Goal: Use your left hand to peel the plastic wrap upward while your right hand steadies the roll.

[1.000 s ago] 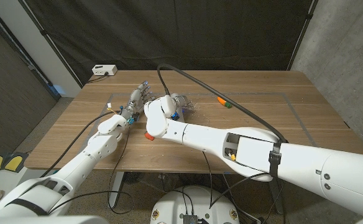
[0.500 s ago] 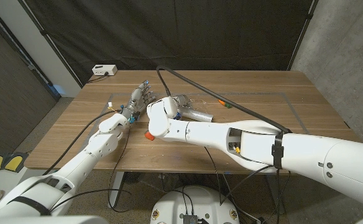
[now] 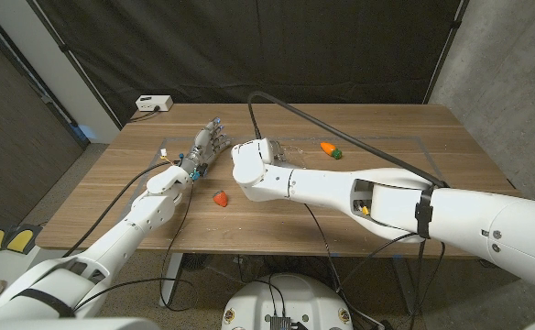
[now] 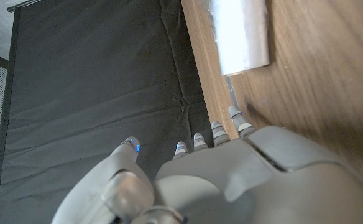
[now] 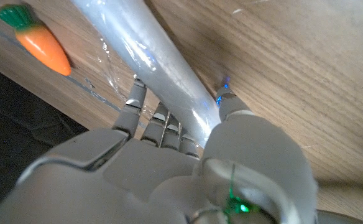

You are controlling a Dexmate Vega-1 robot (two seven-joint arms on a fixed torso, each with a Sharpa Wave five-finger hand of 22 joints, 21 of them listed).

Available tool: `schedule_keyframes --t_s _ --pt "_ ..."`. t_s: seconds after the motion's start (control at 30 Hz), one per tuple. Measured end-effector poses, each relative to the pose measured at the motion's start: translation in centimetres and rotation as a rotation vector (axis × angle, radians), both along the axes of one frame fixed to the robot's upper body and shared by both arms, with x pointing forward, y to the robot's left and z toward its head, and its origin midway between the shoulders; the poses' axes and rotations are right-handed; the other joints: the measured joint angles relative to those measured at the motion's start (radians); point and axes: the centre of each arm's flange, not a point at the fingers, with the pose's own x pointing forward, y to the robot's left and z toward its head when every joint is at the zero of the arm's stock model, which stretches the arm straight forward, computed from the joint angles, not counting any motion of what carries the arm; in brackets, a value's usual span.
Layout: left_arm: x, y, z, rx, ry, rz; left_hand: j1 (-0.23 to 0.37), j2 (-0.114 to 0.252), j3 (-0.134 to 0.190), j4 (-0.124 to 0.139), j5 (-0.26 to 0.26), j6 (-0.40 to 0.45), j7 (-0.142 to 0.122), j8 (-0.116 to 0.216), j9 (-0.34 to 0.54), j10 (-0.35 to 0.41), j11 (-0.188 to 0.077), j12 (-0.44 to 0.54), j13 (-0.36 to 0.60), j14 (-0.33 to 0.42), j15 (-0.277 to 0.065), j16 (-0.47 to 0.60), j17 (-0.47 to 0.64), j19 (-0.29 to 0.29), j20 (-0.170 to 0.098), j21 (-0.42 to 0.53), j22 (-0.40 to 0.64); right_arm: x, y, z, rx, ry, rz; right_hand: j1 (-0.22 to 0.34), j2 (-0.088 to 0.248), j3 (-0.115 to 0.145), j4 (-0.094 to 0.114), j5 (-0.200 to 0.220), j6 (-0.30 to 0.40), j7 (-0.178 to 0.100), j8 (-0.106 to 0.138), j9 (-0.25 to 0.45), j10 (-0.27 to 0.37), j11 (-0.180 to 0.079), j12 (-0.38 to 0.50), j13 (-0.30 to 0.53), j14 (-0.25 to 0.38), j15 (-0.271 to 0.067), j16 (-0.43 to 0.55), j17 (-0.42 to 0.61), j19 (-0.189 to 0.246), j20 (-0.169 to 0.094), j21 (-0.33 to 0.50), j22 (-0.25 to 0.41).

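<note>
Since a second ago the right hand (image 3: 266,151) has swung to the robot's right and farther across the desk (image 3: 112,192), uncovering a small red strawberry-like toy (image 3: 219,197) that now lies in the open on the near part of the wood, and the left hand (image 3: 208,144) has stretched a little farther from the robot. From the right wrist view, the right hand (image 5: 169,155) is open around the plastic wrap roll (image 5: 150,56), its fingers (image 5: 132,102) on one side and the thumb on the other, not yet gripping it. Loose clear film (image 5: 107,81) wrinkles beside the roll there. In the head view the roll (image 3: 290,158) is mostly hidden behind the right hand, lying near the middle of the desk. A toy carrot (image 3: 329,148) lies just beyond it, toward the robot's right, and shows in the right wrist view (image 5: 35,40) close to the film. The left hand (image 4: 194,180) reaches toward one end of the roll (image 4: 240,31) with its fingers (image 4: 215,132) extended and slightly apart, short of the roll and holding nothing. A white box (image 3: 153,104) sits on the far left corner of the desk.
</note>
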Motion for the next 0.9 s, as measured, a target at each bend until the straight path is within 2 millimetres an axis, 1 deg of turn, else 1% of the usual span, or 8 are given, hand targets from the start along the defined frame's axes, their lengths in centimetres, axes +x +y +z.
schedule_keyframes --t_s 0.17,0.2,0.27,0.4,0.47,0.53,0.57,0.9 --pt "-0.1 -0.1 0.0 0.002 0.002 0.002 0.000 0.000 -0.004 0.004 0.000 0.000 0.000 0.000 0.000 0.000 0.000 0.000 0.000 0.000 0.000 0.000 0.000 0.000 0.000 0.000 0.000 0.7 -0.4 -0.3 0.031 -0.001 0.024 0.018 0.015 0.000 0.000 0.008 0.139 -0.001 0.035 0.000 0.219 -0.038 0.067 -0.003 0.281 0.007 0.085 -0.002 0.164 -0.189 0.115 0.055" --pt "-0.1 -0.2 0.1 0.003 0.003 0.003 0.000 0.000 -0.004 0.004 0.000 0.000 0.000 0.000 0.000 0.000 0.000 0.000 0.000 0.000 0.000 0.000 0.000 0.000 0.000 0.000 0.000 0.9 -0.6 -0.4 0.044 -0.011 0.032 0.040 0.012 0.008 -0.007 0.009 0.180 -0.003 0.042 0.000 0.283 -0.046 0.086 0.001 0.394 -0.014 0.129 0.028 0.195 -0.197 0.168 0.085" --pt "-0.1 -0.2 0.1 0.004 0.003 0.004 0.000 0.000 -0.004 0.004 0.000 0.000 0.000 0.000 0.000 0.000 0.000 0.000 0.000 0.000 0.000 0.000 0.000 0.000 0.000 0.000 0.000 1.0 -0.7 -0.6 0.060 -0.023 0.044 0.083 -0.030 0.014 -0.011 0.009 0.266 -0.012 0.051 0.000 0.337 -0.003 0.114 0.006 0.501 0.005 0.218 0.078 0.245 -0.209 0.312 0.177" --pt "-0.1 -0.4 0.1 0.007 0.005 0.003 0.000 0.000 -0.004 0.004 0.000 0.000 0.000 0.000 0.000 0.000 0.000 0.000 0.000 0.000 0.000 0.000 0.000 0.000 0.000 0.000 0.000 1.5 -1.0 -1.0 0.102 -0.059 0.069 0.164 -0.110 0.014 -0.011 0.009 0.386 -0.003 0.054 0.016 0.415 0.075 0.182 0.032 0.612 0.060 0.384 0.211 0.289 -0.211 0.582 0.188" --pt "-0.1 -0.5 0.1 0.008 0.008 0.004 0.000 0.000 -0.004 0.004 0.000 0.000 0.000 0.000 0.000 0.000 0.000 0.000 0.000 0.000 0.000 0.000 0.000 0.000 0.000 -0.004 0.000 1.8 -1.5 -1.4 0.129 -0.072 0.078 0.184 -0.131 0.014 -0.011 0.007 0.423 0.032 0.068 0.021 0.467 0.097 0.219 0.045 0.641 0.071 0.425 0.249 0.306 -0.215 0.630 0.301" --pt "-0.1 -0.6 0.2 0.010 0.008 0.003 0.000 0.000 -0.004 0.004 0.000 0.000 0.000 0.000 0.000 0.000 0.000 0.000 0.000 0.000 0.000 0.000 0.000 0.000 0.000 -0.004 0.000 2.1 -1.7 -1.5 0.161 -0.111 0.096 0.195 -0.142 0.014 -0.011 0.003 0.470 0.056 0.080 0.025 0.572 0.072 0.269 0.136 0.666 0.072 0.446 0.268 0.322 -0.220 0.664 0.310" --pt "-0.1 -0.7 0.2 0.010 0.008 0.003 0.000 0.000 -0.004 0.004 0.000 0.000 0.000 0.000 0.000 0.000 0.000 0.000 0.000 0.000 0.000 0.000 0.000 0.000 0.000 -0.004 0.000 2.1 -1.9 -1.6 0.174 -0.120 0.098 0.195 -0.142 0.014 -0.011 0.003 0.486 0.072 0.086 0.028 0.667 0.000 0.281 0.155 0.684 0.069 0.457 0.276 0.334 -0.229 0.679 0.299" --pt "-0.1 -1.2 0.5 0.018 0.009 0.004 0.000 0.000 -0.004 0.004 0.000 0.000 0.000 0.000 0.000 0.000 0.000 0.000 0.000 0.000 0.000 0.000 0.000 0.000 0.000 -0.004 0.000 2.9 -4.0 -2.8 0.400 -0.227 0.181 0.195 -0.143 0.007 -0.004 0.003 0.540 0.100 0.094 0.032 0.705 0.022 0.319 0.201 0.726 0.057 0.482 0.303 0.368 -0.235 0.723 0.245"
